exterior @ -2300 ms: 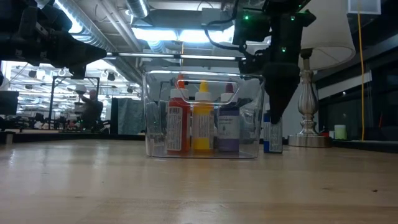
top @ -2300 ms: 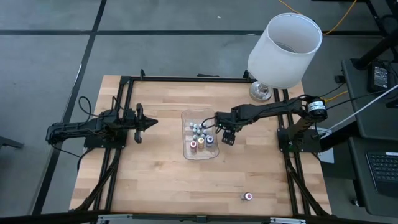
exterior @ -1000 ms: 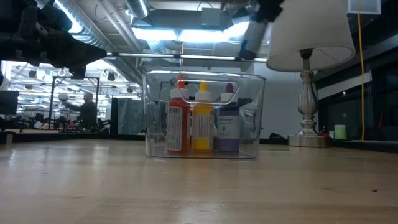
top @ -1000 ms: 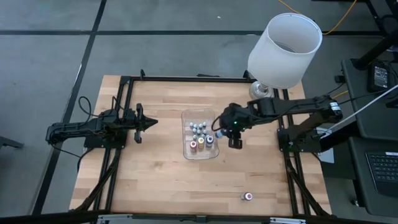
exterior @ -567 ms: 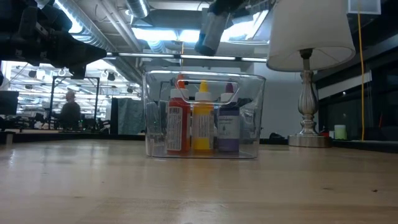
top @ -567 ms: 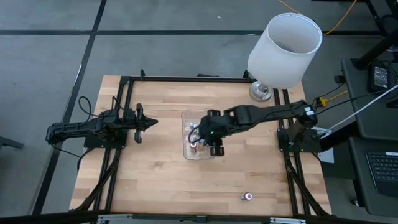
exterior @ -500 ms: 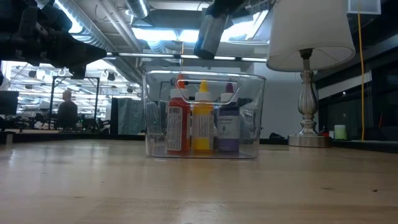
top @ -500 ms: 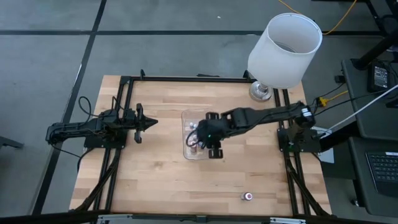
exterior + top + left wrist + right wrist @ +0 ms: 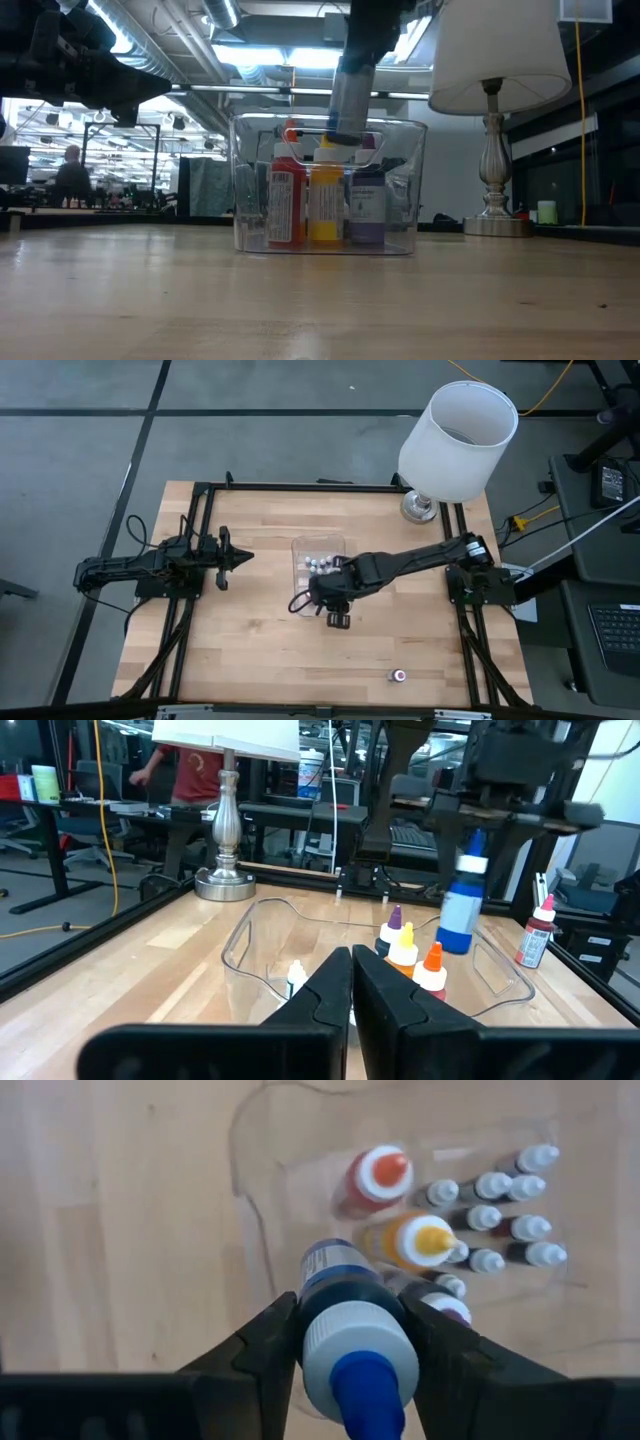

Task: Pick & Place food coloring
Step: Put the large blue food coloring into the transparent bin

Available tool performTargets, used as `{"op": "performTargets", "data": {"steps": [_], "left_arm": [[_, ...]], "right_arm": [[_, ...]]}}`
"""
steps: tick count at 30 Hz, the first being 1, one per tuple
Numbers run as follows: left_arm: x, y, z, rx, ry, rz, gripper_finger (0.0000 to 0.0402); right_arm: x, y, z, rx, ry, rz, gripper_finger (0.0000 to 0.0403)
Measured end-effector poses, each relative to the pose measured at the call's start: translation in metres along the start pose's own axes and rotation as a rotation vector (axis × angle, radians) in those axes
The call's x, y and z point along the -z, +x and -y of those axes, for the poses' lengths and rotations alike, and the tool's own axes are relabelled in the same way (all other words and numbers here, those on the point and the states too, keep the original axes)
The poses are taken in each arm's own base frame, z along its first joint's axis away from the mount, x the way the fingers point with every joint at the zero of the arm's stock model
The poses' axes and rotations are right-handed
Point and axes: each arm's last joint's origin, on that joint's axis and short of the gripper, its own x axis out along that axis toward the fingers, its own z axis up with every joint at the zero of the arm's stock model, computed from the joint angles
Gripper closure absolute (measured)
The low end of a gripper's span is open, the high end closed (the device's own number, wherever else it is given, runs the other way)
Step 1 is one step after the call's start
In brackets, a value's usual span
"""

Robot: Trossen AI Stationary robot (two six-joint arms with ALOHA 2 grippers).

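The right gripper [image 9: 350, 1342] is clamped on a blue bottle [image 9: 459, 907], held upright with its cap up and long axis vertical, above the near end of the clear tray [image 9: 299, 549]. In the tray stand red [image 9: 285, 203], orange [image 9: 324, 200] and purple [image 9: 366, 203] bottles. The left gripper [image 9: 241, 557] waits closed, left of the tray.

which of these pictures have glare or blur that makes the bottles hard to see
Low view: bright ceiling lights backlight the clear tray, so the bottle above it looks dim. Right wrist view: the blue bottle in the right gripper is close and soft; the small bottles beyond stay sharp. High view: evenly lit.
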Motion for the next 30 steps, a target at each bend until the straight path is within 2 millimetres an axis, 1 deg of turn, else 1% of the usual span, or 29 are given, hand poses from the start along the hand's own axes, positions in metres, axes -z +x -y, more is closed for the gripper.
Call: {"op": "performTargets", "data": {"steps": [4, 14, 21, 30], "left_arm": [[0.0, 0.0, 0.0, 0.0, 0.0, 0.0, 0.0395], [0.0, 0.0, 0.0, -0.001, 0.0, 0.0, 0.0391], [0.0, 0.0, 0.0, 0.0, 0.0, 0.0, 0.0395], [0.0, 0.0, 0.0, -0.001, 0.0, -0.006, 0.0395]], "right_arm": [[0.001, 0.007, 0.001, 0.046, 0.028, -0.011, 0.0243], [0.003, 0.014, 0.002, 0.057, 0.116, -0.038, 0.0243], [0.005, 0.023, 0.001, 0.061, 0.184, -0.082, 0.0243], [0.006, 0.049, -0.003, 0.062, 0.248, -0.164, 0.0243]]}}
